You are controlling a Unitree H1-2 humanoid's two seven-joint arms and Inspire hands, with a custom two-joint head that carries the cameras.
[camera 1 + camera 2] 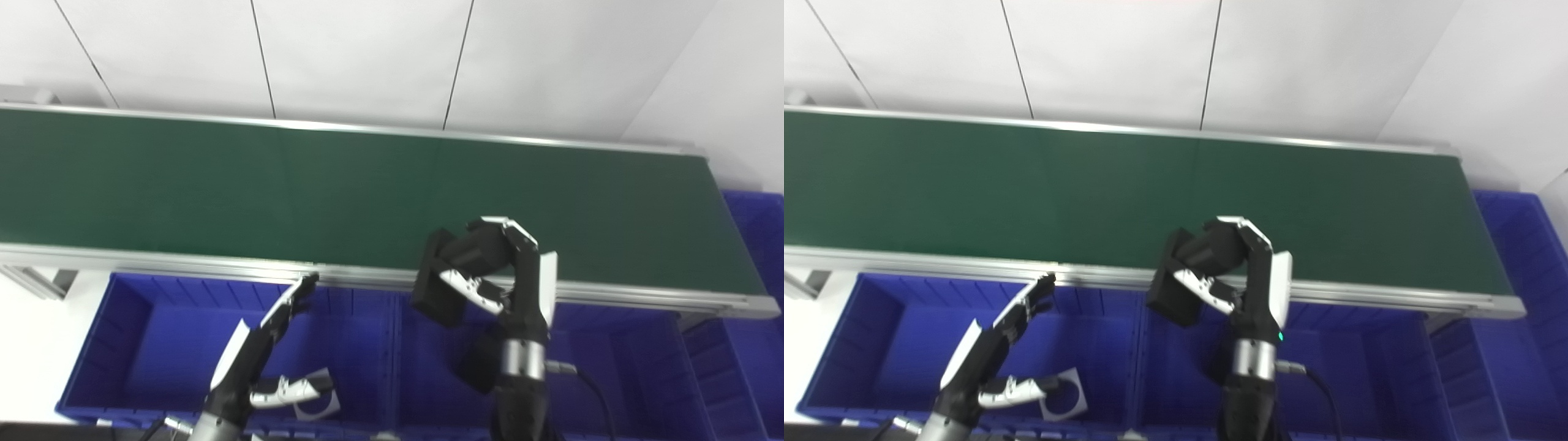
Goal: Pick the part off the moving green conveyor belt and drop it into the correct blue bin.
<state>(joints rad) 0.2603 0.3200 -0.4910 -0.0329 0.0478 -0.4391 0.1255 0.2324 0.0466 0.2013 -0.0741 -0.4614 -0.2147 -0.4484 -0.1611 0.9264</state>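
Black part [436,278] clamped in my right hand [496,269] over the blue bin [618,361] — ready to drop; left hand [269,343] spread, empty.

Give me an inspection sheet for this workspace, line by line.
Surface: green conveyor belt, nothing seen on it.
Job's things: black part held over the middle blue bin; left blue bin holds a white square piece.
Clutter: nothing seen.
Hands: right hand shut on the black part; left hand open above the left blue bin.
Cables: black cable at the right wrist.
Surroundings: white wall panels; another blue bin far right.
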